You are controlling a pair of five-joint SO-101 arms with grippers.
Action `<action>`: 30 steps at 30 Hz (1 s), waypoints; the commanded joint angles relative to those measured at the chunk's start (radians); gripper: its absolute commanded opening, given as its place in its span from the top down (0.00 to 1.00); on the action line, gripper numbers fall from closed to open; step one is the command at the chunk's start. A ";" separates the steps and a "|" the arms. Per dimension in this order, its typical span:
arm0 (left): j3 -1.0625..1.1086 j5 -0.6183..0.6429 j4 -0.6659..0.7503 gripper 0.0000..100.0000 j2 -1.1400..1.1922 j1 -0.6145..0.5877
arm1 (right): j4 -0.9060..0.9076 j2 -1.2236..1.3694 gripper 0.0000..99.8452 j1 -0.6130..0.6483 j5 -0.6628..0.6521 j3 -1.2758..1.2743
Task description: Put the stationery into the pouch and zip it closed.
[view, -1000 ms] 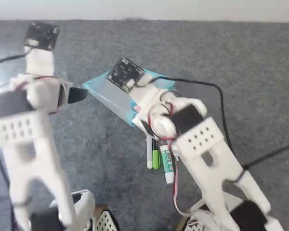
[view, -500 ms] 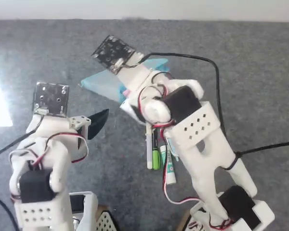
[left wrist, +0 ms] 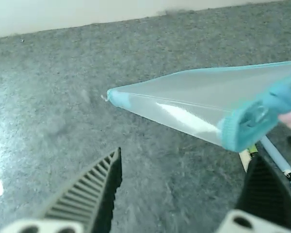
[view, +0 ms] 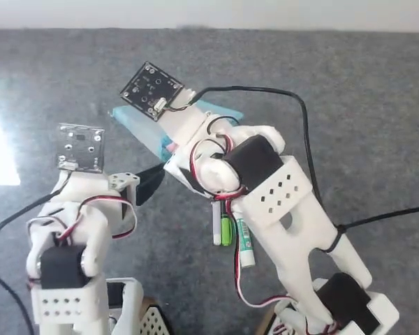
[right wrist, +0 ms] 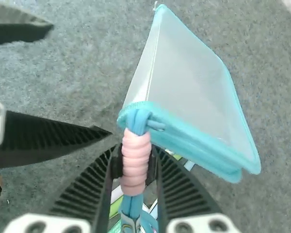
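Right jaws pinch the pink tab, propping the pouch up; my left jaws wide at its 7 o'clock, likely to brace.

A grey, felt-like surface is spread under everything. A white pen, a green marker and a white tube with a green label are laid directly on it, side by side and touching. A black cable is trailed across it near the right edge.

The pouch is held up behind the pens, the left hand to their left.
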State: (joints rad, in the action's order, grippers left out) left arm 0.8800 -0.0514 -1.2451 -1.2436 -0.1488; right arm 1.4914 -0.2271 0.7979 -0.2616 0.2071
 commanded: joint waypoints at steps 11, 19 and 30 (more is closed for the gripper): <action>0.045 0.038 0.121 0.62 -0.009 0.014 | 0.015 -0.059 0.99 0.073 0.015 0.005; 0.071 0.031 0.144 0.62 -0.008 -0.031 | 0.022 -0.059 0.99 0.076 0.015 0.005; 0.166 -0.006 0.247 0.62 -0.009 -0.060 | 0.087 -0.139 0.99 0.077 0.014 0.017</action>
State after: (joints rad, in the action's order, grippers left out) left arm 1.0533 -0.0483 -1.0273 -1.2497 -0.1903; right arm 1.5681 -0.2624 0.8638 -0.2585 0.2056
